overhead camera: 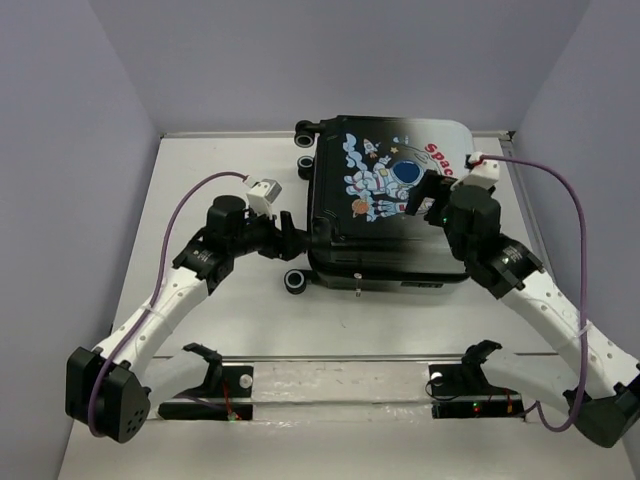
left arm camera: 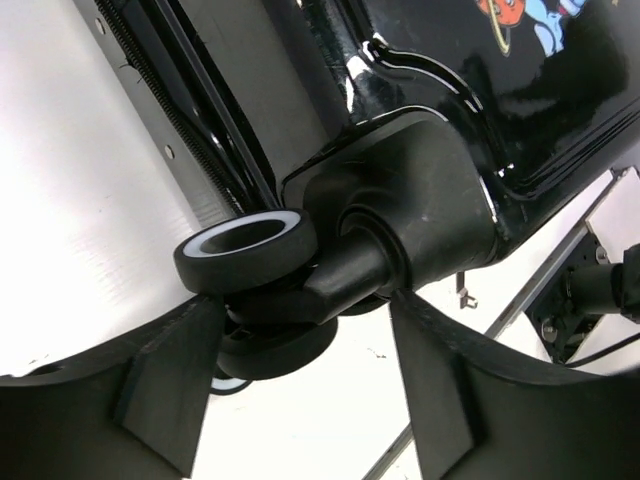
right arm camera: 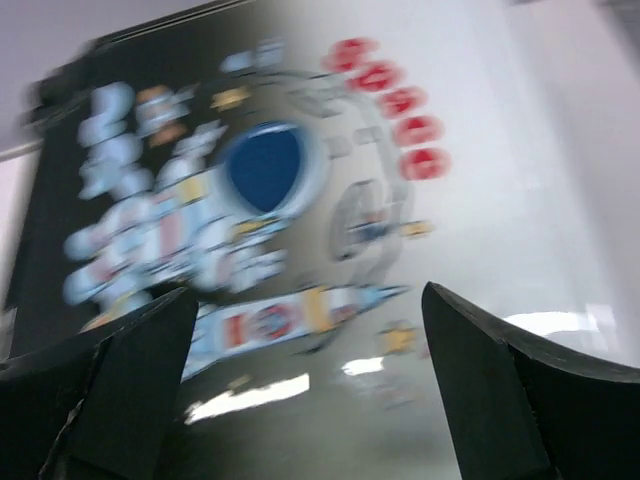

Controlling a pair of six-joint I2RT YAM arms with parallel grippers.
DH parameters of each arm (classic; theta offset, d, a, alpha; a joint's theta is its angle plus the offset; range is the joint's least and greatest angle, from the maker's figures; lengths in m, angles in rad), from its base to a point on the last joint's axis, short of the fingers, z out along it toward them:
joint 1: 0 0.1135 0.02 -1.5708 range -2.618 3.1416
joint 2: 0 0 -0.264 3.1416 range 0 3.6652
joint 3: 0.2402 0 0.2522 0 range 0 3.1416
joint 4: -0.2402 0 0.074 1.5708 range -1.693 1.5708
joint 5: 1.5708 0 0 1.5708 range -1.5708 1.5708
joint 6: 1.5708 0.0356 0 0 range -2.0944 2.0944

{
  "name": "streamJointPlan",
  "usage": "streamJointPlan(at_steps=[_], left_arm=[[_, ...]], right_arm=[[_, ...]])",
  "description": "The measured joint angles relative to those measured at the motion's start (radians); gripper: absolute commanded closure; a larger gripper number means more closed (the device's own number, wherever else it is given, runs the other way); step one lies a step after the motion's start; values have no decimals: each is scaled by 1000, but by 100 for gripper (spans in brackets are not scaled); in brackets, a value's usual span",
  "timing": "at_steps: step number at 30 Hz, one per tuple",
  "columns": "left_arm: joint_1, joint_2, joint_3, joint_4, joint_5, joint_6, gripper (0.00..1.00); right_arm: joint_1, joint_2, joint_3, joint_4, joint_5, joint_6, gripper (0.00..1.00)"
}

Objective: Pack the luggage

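Black, matte and blocky, the two arm bases sit at the near edge of the white table [overhead camera: 220, 330], with a glossy pale strip [overhead camera: 340, 378] running between two black brackets. Purple cables [overhead camera: 172, 235] loop in smooth arcs along both white arm links.

Further in, the left hand [overhead camera: 297, 240] reaches the near-left corner of the luggage [overhead camera: 370, 245]. In its wrist view this hand [left arm camera: 305, 320] is spread, its wedge-shaped fingers [left arm camera: 165, 390] standing on either side of a rubbery black wheel [left arm camera: 245, 250] with a white hub ring (whether either finger touches the wheel cannot be told). A moulded black bracket joins the wheel to the shiny shell, and a toothed zip line [left arm camera: 170, 120] runs along the edge.

The luggage lies flat and closed at the middle of the table, towards its far side. Its hard glossy lid faces up, fading from black to white under a cartoon astronaut and red lettering. With the lid shut, its contents are hidden. The right hand [overhead camera: 428, 195] hangs over the printed lid, fingers wide apart with nothing between them; its own view [right arm camera: 310, 300] is blurred.
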Motion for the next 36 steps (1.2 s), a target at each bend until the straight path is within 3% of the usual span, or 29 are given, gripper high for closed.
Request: streamJointPlan(at_steps=[3,8,10,13,17,26,29,36], left_arm=[[0,17,-3,9,13,1,37],[-1,45,-9,18,64,3,52],[-2,53,-9,30,80,0,58],[-7,63,-9,43,95,-3,78],[-23,66,-10,54,93,-8,94],[-111,30,-32,47,23,-40,94],[-183,-24,-67,31,-31,-74,94],[-389,-53,-111,-24,-3,-180,94]], right_arm=[[-220,14,1,-55,6,-42,0],[-473,72,4,-77,-60,-89,0],[-530,109,4,-84,-90,-99,0],[-569,170,9,-60,-188,-103,0],[-582,227,36,-24,-301,-125,2],[-637,462,189,114,-588,-253,6],[-615,583,283,177,-681,-290,6],[-504,784,480,217,-792,-321,5]])
